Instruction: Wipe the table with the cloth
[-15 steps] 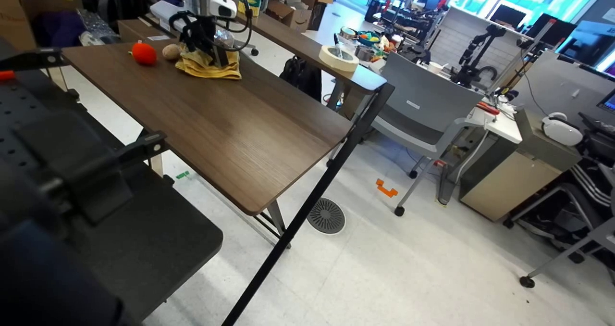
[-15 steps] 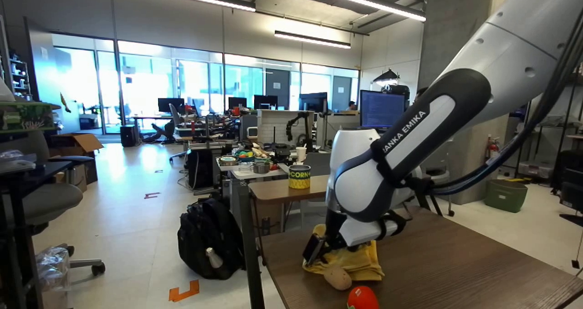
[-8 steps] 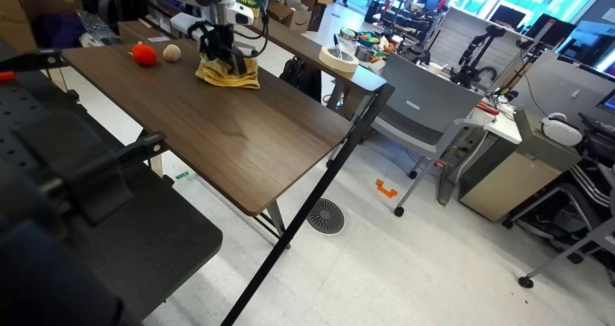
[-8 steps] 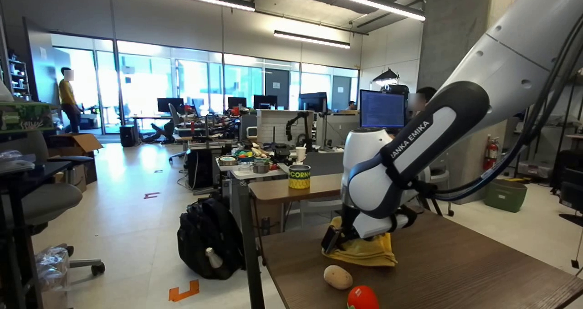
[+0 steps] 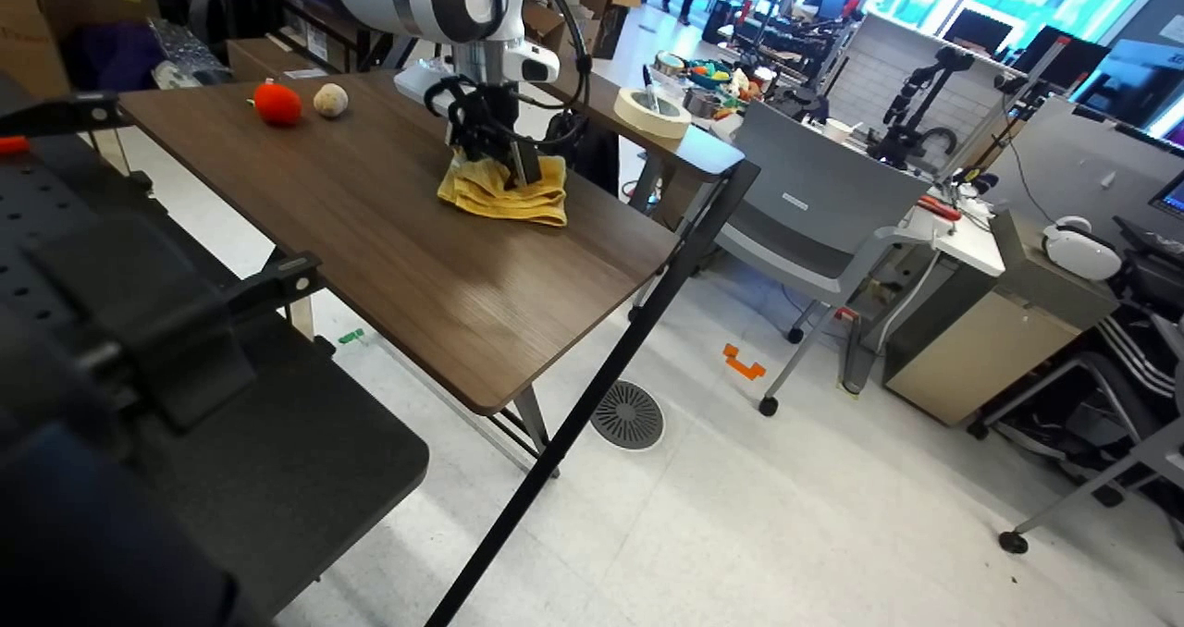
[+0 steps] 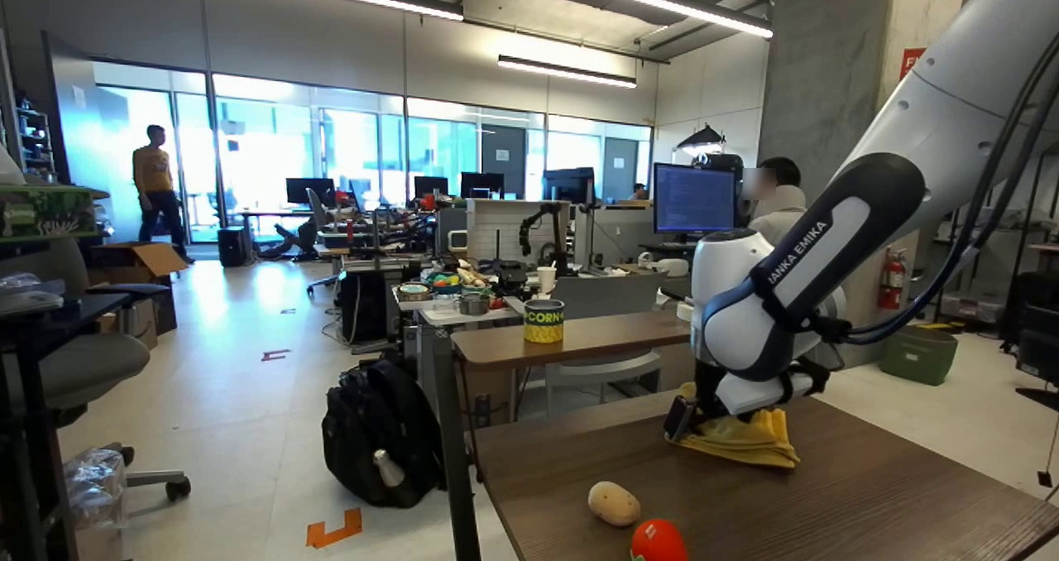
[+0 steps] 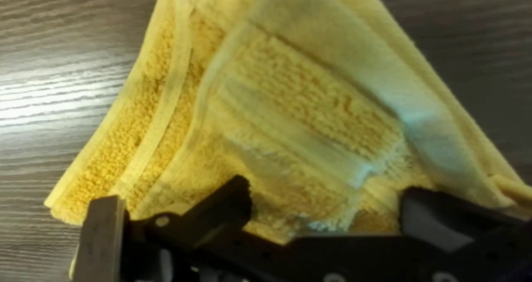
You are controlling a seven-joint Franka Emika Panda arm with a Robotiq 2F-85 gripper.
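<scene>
The folded yellow cloth [image 5: 513, 203] lies on the dark brown table [image 5: 407, 248] near its far long edge. In the wrist view the cloth [image 7: 307, 86] fills the middle, its folds fanning out upward over the wood grain. My gripper [image 7: 326, 199] stands open, its black fingers [image 7: 237, 196] wide apart and down on the fabric. Cloth shows in the gap between them, bunched toward the bottom of the view. How firmly the fingertips press cannot be told. In an exterior view the arm reaches over the cloth [image 6: 740, 443] from the right and hides part of it.
A red ball-like object [image 5: 277, 104] and a beige potato-like object [image 5: 330, 101] sit at one end of the table. Along the far side runs a narrower shelf [image 6: 488, 346] with a corn can [image 6: 543, 321] and a roll of tape [image 5: 652, 112]. A backpack [image 6: 382, 433] stands on the floor.
Gripper and cloth have slid together along the table, away from the beige and red objects, which have stayed put. The fingers look as wide as before. A person has come into the background.
</scene>
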